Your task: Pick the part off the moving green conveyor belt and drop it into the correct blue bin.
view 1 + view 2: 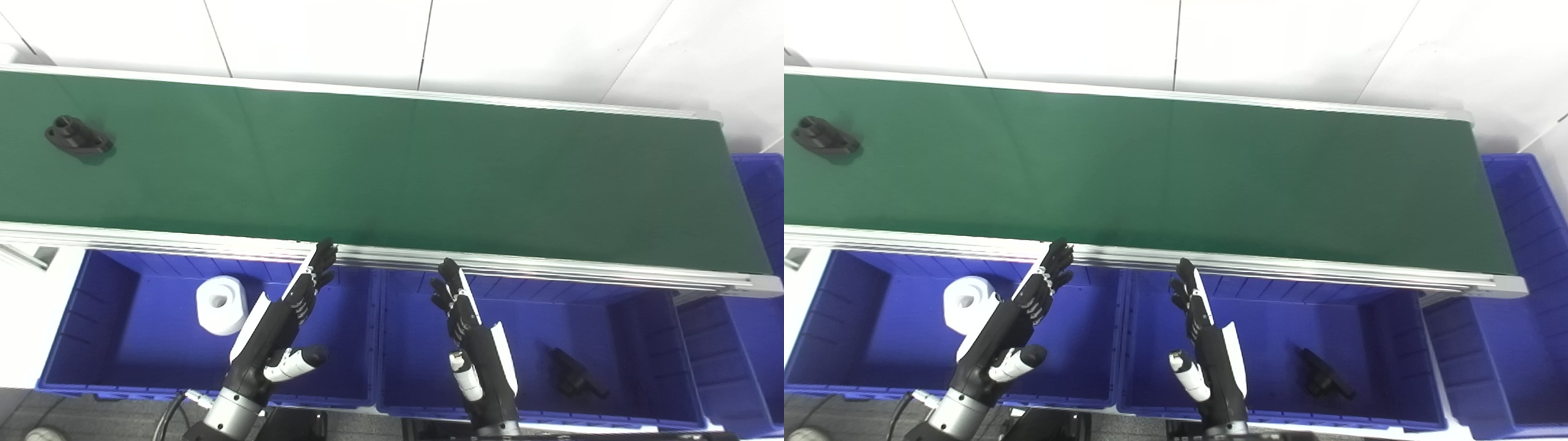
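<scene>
- Currently I see the green conveyor belt [392, 177] running across the upper half of the view, with its metal rail along the near edge.
- On the belt, far out at about 10 o'clock from my hands, lies the black part [78, 137]; it sits flat on the green surface, close to the left border, well apart from both hands.
- My left hand [288, 318] is spread and holds nothing: the fingers are stretched toward 1 o'clock, with the tips just at the belt rail, and the thumb stands out to the side.
- It hovers over the left blue bin [92, 318].
- Inside this bin, at 9 o'clock from the left hand, rests a white ring-shaped part [220, 304], near the hand but not touching it.
- My right hand [471, 334] is also spread and empty; its fingers point to about 11 o'clock and end just before the rail, the thumb a little apart from the palm.
- It hovers over the middle blue bin [643, 343].
- At 3 o'clock from the right hand, on the floor of this bin, lies a second black part [576, 375], apart from the hand.
- A third blue bin [759, 294] stands at the right end of the belt; I cannot tell what is in it.
</scene>
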You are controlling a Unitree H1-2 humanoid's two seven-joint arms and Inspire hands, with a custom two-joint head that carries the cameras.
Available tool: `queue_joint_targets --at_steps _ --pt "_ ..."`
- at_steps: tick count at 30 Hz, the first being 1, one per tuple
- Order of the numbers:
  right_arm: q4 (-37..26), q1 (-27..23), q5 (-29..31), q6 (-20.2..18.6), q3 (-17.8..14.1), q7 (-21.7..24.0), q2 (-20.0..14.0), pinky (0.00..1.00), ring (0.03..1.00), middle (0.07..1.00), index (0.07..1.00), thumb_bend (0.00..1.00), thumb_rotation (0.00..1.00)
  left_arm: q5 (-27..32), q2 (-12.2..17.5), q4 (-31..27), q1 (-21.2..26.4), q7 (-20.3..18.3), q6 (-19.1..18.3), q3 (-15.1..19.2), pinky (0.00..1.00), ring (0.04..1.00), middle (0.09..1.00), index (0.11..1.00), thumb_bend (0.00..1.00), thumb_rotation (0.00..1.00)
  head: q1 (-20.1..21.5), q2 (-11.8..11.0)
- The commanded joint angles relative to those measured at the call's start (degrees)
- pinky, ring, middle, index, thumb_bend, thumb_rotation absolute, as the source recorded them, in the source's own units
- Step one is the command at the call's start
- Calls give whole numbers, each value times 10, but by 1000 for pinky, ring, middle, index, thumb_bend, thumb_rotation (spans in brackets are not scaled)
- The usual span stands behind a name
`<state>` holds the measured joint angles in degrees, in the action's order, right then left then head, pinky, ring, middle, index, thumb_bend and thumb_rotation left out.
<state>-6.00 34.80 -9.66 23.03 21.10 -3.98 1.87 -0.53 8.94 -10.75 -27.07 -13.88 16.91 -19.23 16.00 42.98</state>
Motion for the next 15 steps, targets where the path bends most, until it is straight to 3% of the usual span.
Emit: queue_joint_targets --at_steps 1,15 --pt "-6 4 0 12 16 5 22 927 949 981 1000 1000 978 1 -4 -13 2 -3 9 -3 967 1000 1000 1000 979 798 0 1" --pt "-10 6 2 15 15 6 19 925 944 981 1000 1000 981 5 -5 -19 -2 -4 4 -6 975 1000 1000 1000 987 784 -9 5"
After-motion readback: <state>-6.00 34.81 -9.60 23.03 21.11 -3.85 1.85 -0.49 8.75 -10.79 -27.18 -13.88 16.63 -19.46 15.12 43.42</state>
